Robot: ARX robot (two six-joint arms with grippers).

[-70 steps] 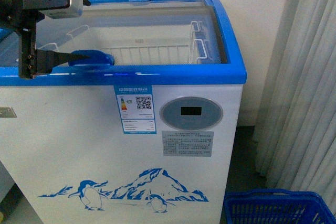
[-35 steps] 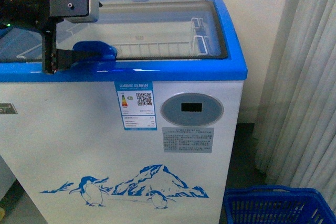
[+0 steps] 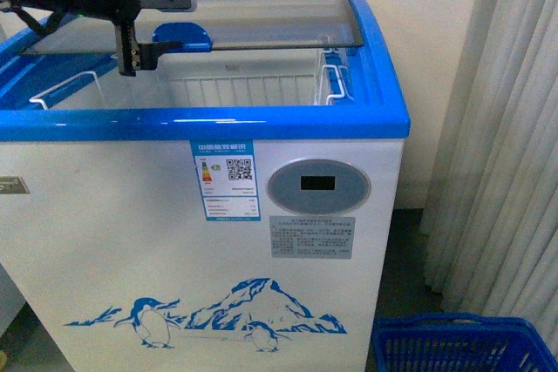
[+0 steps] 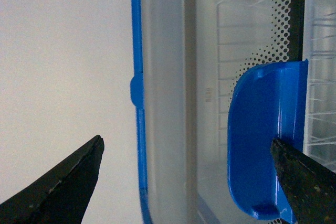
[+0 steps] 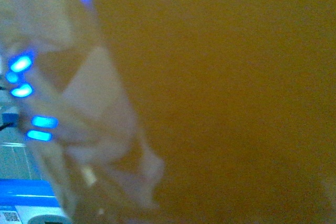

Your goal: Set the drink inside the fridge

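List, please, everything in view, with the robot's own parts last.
white chest freezer with blue rim: one, white, fills front view
curved glass lid: one, clear, over the rear half
blue plastic lid handle: one, blue, lid's front edge
white wire baskets: count unclear, white, inside freezer
oval grey display: one, grey, freezer front
blue plastic basket: one, blue, floor, lower right
pale curtain: one, pale, right
black left gripper: one, open, at handle
right gripper: unseen; its view is blurred

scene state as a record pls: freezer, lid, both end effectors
chest freezer: white, blue rim, front of top uncovered
glass lid: sits toward the back
wire baskets: white, visible through opening
left end effector: open, one finger at blue lid handle
right end effector: out of front view; wrist view blurred
drink: not identifiable
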